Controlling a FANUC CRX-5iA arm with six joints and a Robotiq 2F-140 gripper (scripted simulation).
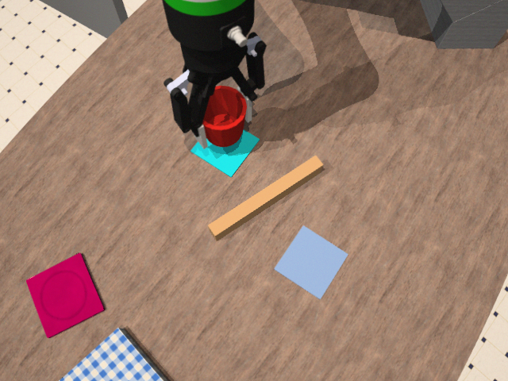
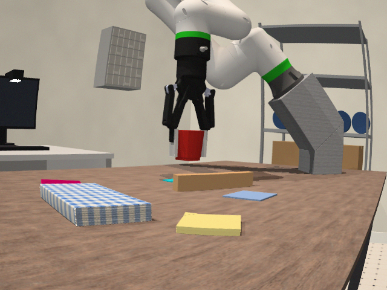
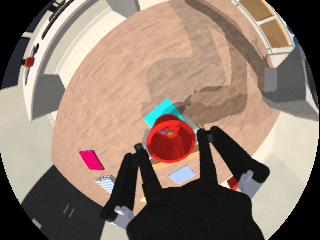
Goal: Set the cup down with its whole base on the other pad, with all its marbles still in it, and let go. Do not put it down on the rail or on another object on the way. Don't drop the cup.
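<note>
Cup held in the air over the turquoise pad

The tool (image 2: 188, 146) is clamped on the red cup's (image 2: 189, 144) sides, keeping it upright so the marbles (image 3: 171, 132) stay inside; the pad (image 1: 229, 157) lies directly below, the wooden rail (image 1: 265, 195) off to one side on the desk (image 1: 390, 163)

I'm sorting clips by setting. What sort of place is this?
Probably a lab or workshop room: a wooden work table carries the arm, a metal shelf rack with boxes stands behind, and a desk with a monitor sits at the side.
</note>
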